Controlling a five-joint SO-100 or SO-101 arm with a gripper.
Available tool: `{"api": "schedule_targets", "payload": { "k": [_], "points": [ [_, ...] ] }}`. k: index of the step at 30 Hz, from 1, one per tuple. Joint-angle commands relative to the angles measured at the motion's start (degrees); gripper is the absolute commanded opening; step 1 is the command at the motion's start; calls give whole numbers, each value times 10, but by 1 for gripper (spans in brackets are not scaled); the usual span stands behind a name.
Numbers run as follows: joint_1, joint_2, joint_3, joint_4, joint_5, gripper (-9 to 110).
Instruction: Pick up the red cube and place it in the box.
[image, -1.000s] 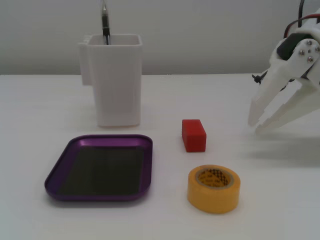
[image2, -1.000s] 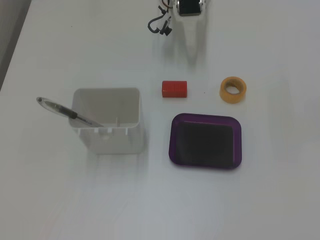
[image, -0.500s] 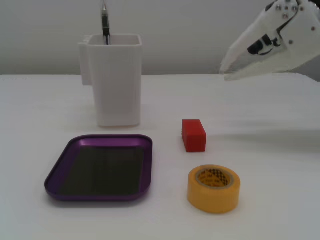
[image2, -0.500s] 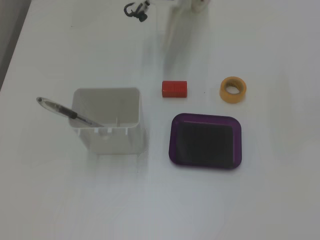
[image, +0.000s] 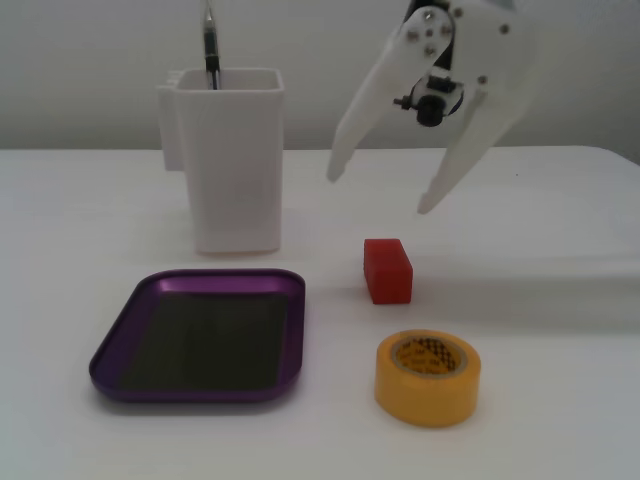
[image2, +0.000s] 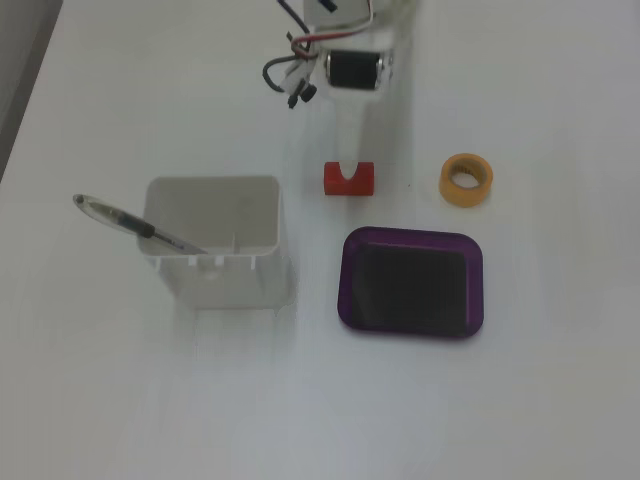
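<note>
The gripper (image: 380, 195) hangs spread wide and empty above the red cube (image: 387, 269), which lies on the table (image: 560, 360) right of the purple tray (image: 200, 332) and just beyond the yellow tape roll (image: 428, 377). The white container (image: 228, 160) with a pen (image: 210, 40) stands to the far left. In the top-down fixed view one fingertip overlaps the cube (image2: 348, 181). A descent slightly off-centre could land a finger on the cube's top or knock it toward the tape roll.

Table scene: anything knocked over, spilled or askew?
Nothing stands out. The red cube, purple tray, yellow tape roll and white container with its pen sit undisturbed; the gripper hangs open above the cube.
</note>
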Motion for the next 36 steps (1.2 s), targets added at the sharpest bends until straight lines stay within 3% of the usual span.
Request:
{"api": "schedule_targets", "payload": {
  "k": [1,20,32,36],
  "points": [
    [-4,-85,-76,15,-25,24],
    [5,-163,-76,5,-70,23],
    [5,-162,-24,-33,-100,13],
    [4,-159,-29,-26,-95,-2]
  ]
}}
